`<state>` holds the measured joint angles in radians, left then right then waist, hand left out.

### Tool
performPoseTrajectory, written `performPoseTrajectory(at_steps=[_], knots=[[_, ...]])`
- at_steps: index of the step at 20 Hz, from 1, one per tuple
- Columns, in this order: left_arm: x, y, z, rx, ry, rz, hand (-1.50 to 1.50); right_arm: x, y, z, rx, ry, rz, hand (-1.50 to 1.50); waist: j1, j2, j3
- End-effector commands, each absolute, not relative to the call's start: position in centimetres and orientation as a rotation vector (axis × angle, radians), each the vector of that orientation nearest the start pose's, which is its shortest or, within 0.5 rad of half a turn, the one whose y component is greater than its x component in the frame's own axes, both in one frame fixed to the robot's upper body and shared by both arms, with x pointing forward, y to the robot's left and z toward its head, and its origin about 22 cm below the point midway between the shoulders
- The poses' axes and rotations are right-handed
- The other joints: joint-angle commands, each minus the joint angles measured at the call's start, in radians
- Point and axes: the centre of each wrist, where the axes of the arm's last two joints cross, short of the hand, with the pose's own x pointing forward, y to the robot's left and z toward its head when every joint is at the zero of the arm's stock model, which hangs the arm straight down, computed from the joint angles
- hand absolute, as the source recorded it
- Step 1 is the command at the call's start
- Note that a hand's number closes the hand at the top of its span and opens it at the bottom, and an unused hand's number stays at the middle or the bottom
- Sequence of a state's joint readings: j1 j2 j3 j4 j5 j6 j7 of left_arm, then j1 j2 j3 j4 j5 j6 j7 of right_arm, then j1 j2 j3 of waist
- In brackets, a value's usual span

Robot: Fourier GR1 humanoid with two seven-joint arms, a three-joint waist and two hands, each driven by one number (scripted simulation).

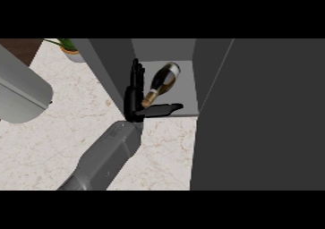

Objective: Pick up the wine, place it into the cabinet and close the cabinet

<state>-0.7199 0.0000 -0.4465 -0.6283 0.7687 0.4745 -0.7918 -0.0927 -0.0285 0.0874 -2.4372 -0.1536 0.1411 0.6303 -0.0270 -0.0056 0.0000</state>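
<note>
Where the grey forearm (105,159) crosses the marble bench (39,147) from the lower edge, it ends in a black hand (134,96) at the mouth of the cabinet (184,89). Which arm it is cannot be told for sure; it reads as the left. Fingers (135,74) straight, pointing up along the cabinet's left wall; thumb (166,108) stretched out to the right across the shelf's front edge. Hand opened wide, curled round nothing.

Wine (161,85) lies inside the cabinet on the shelf, tilted, base toward the back, neck toward the front near the palm. It sits between fingers and thumb, just beside the fingers; whether they touch cannot be told.

Dark door (270,116) stands open, filling the right side. Grey rounded object (16,94) at the bench's left edge. Potted plant (70,48) at the far edge.
</note>
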Motion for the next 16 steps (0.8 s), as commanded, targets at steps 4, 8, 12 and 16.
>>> performPoseTrajectory(at_steps=[4, 8, 12, 16], knots=[[29.2, 4.9, -2.6, -0.098, -1.871, 0.157, -1.5, 14.1, -21.5, 21.2, 0.255, -1.916, 0.284, -1.5, 0.024, 0.0, 0.0], [27.0, 6.1, -1.4, -0.101, -1.882, 0.168, -1.5, 15.6, -22.1, 19.0, 0.222, -1.93, 0.24, -1.5, 0.034, 0.001, 0.001], [23.9, 3.9, 0.0, -0.166, -1.902, 0.218, -1.5, 15.0, -22.1, 20.1, 0.242, -1.916, 0.244, -1.5, 0.031, 0.001, 0.0], [21.7, 5.6, 1.2, -0.11, -1.895, 0.249, -1.5, 14.2, -22.5, 20.8, 0.238, -1.924, 0.281, -1.5, 0.031, 0.001, 0.0]])
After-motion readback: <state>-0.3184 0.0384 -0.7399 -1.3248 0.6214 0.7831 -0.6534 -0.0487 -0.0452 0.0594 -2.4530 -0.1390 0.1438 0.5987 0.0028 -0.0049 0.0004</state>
